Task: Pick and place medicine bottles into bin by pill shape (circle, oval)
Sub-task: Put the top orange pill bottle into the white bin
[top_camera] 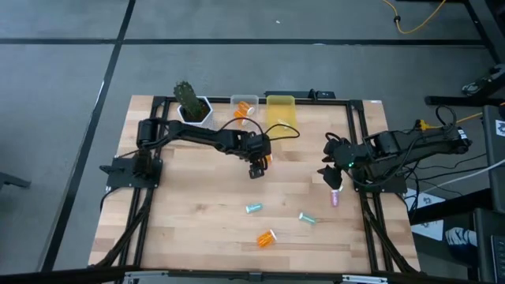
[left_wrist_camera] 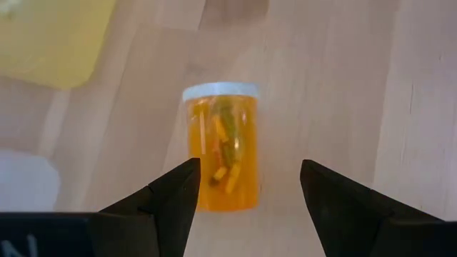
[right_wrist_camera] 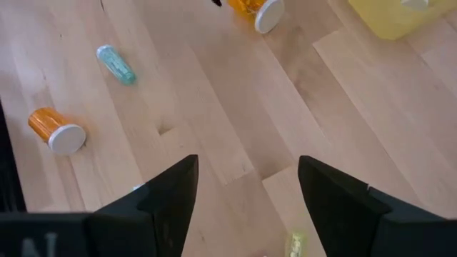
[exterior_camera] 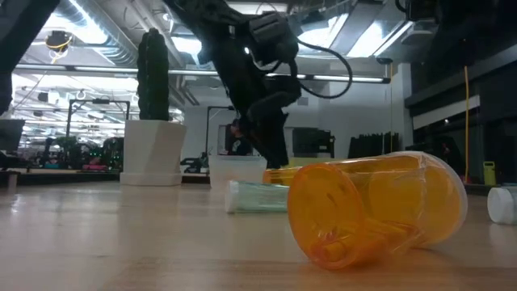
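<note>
An orange pill bottle [exterior_camera: 376, 208] is being seen lying on its side closest to the low camera, on the wooden table [top_camera: 197, 213]. Another white-capped orange bottle [left_wrist_camera: 221, 155], holding oval capsules, is being framed just ahead of the left gripper [left_wrist_camera: 246, 207], whose jaws are being held partly open around nothing. The right gripper [right_wrist_camera: 246, 207] is likewise being held open and empty, with a teal bottle [right_wrist_camera: 116, 64] and a capped orange bottle [right_wrist_camera: 57, 130] lying well ahead of its jaws.
</note>
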